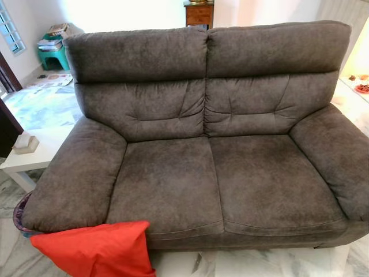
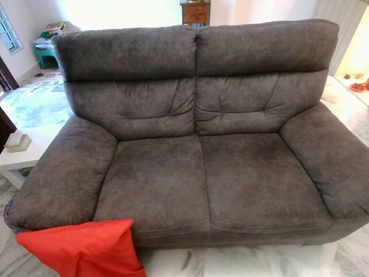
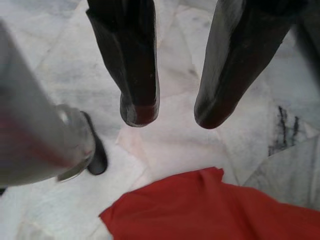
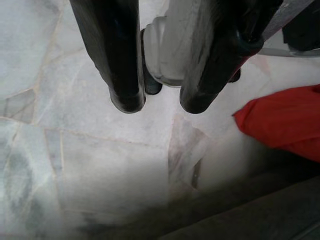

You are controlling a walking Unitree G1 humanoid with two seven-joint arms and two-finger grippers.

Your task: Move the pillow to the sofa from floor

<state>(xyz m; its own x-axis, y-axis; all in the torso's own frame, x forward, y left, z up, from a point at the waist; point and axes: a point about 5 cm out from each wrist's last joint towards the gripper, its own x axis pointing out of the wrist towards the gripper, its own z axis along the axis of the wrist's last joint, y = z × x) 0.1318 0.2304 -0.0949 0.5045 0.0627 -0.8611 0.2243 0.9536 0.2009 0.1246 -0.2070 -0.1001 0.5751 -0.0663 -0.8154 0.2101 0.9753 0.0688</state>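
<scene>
A red-orange pillow [image 1: 95, 251] lies on the marble floor, leaning against the front left corner of the grey two-seat sofa [image 1: 213, 173]. In the left wrist view my left gripper [image 3: 172, 112] hangs open above the floor, with a corner of the pillow [image 3: 210, 207] just beyond its fingertips. My right gripper [image 4: 161, 102] points down at the bare floor, its fingers slightly apart and holding nothing, and the pillow [image 4: 285, 120] lies off to one side.
A low white table [image 1: 31, 153] with a tissue box [image 1: 24, 142] stands left of the sofa. Behind it are a green stool [image 1: 53, 55] stacked with books and a wooden cabinet [image 1: 199, 11]. Marble floor [image 1: 259, 262] runs along the sofa front.
</scene>
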